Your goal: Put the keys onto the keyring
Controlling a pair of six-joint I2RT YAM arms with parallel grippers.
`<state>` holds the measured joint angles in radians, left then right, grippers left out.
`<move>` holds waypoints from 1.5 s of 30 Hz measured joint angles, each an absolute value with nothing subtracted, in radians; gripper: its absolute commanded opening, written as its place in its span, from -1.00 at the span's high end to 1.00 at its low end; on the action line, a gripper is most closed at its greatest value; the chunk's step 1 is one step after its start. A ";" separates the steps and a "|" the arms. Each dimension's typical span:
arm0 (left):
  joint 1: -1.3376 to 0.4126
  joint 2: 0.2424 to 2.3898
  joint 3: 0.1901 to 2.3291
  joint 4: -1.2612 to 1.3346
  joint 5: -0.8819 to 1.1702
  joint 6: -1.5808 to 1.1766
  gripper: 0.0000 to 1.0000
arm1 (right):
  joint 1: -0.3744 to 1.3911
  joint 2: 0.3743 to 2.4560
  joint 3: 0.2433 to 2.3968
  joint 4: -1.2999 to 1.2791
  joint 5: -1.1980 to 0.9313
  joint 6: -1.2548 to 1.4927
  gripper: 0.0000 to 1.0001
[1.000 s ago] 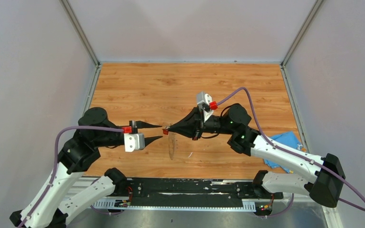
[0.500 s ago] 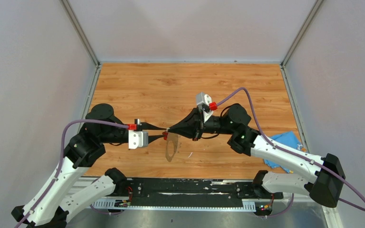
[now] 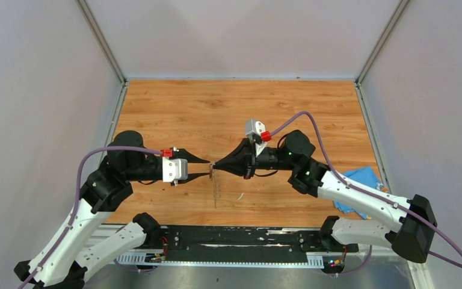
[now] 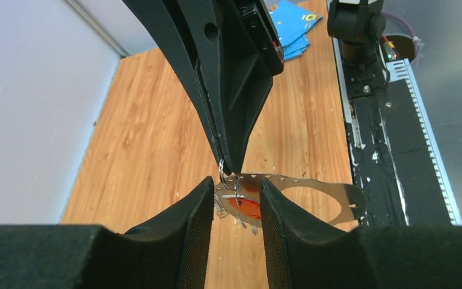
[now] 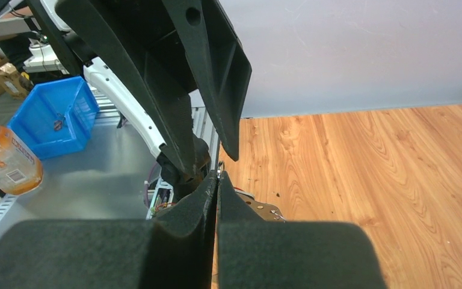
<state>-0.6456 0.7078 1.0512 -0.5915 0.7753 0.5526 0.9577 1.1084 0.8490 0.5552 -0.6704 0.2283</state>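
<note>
The keyring, a thin grey metal ring with a jagged edge, hangs edge-on over the wooden table between both arms. My right gripper is shut on a small wire loop at the keyring's top. In the left wrist view the keyring spreads out flat, with a red-headed key lying against its near edge. My left gripper is open, its fingers straddling the red key and that edge of the ring just below the right gripper's tip. I cannot tell whether the pads touch the key.
A blue cloth lies at the table's right edge, under the right arm. A black rail runs along the near edge between the arm bases. Beyond the table, the right wrist view shows a blue bin.
My left gripper has moved right until its fingers flank the hanging keyring. The keyring has swung from showing its face to edge-on. The right gripper stays shut, shifted slightly.
</note>
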 measured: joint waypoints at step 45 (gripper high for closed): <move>-0.651 0.855 1.132 -0.769 0.661 0.574 1.00 | 1.000 1.386 1.527 -0.501 -0.620 -0.324 0.43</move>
<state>-0.6514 0.8551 1.1320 -0.7692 0.6609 0.5739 1.0000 1.3865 1.5269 -0.5007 -0.6201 -0.3237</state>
